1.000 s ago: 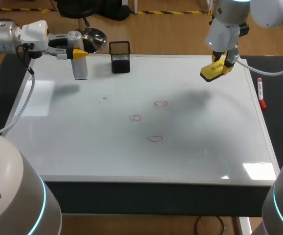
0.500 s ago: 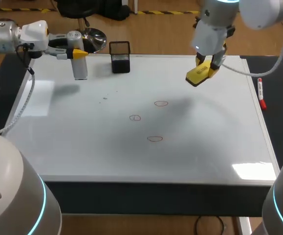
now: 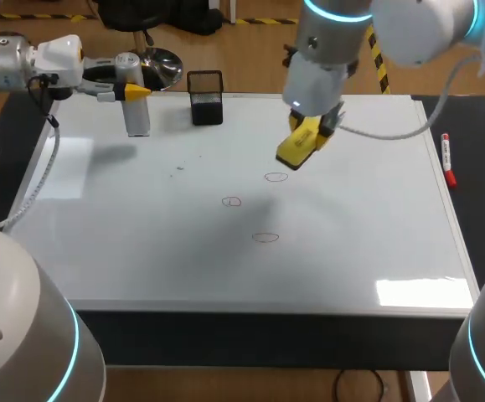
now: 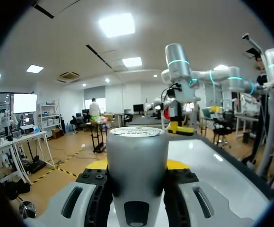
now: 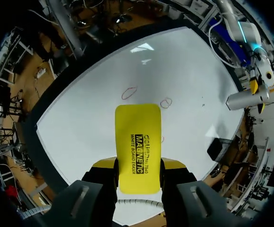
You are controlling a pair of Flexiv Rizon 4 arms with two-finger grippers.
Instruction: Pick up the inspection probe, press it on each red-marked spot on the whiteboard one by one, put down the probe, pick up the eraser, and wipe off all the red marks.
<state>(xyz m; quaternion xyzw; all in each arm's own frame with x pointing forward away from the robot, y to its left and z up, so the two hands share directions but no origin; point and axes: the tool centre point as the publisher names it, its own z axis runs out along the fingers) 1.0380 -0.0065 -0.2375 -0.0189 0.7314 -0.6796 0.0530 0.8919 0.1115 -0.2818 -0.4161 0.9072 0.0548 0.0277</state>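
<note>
My left gripper (image 3: 133, 89) is shut on the grey cylindrical probe (image 3: 136, 110), held upright at the far left of the whiteboard (image 3: 351, 251). From the left wrist, the probe (image 4: 137, 156) fills the space between the fingers of the gripper (image 4: 137, 166). My right gripper (image 3: 309, 126) is shut on the yellow eraser (image 3: 296, 148), which hangs tilted just above and behind the farthest red mark (image 3: 276, 177). Two more red marks (image 3: 232, 201) (image 3: 265, 237) lie nearer the front. In the right wrist view the eraser (image 5: 137, 142) sticks out ahead of the gripper (image 5: 137, 166), over the marks (image 5: 129, 92) (image 5: 165, 102).
A black mesh cup (image 3: 206, 98) stands at the board's far edge beside the probe. A red marker (image 3: 448, 159) lies on the dark table to the right of the board. Faint grey specks (image 3: 180, 167) dot the board left of the marks.
My right arm has carried the eraser leftward and a little nearer, from the board's far right to just above the farthest red mark. The left arm and probe have not moved.
</note>
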